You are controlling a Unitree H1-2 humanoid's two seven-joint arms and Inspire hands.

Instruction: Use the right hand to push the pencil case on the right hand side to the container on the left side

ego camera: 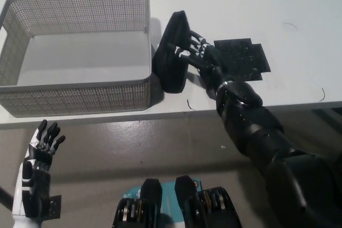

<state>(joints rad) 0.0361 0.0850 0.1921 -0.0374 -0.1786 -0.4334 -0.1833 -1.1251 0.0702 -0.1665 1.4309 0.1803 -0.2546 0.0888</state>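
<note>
Pencil case at the container wall

The right robot hand [195,52], fingers flat, grasping nothing, presses the pencil case [172,52] against the container [80,97] right wall; the left robot hand [40,156] rests open below the container.

The right hand [196,52] hides part of the pencil case [170,60].
</note>
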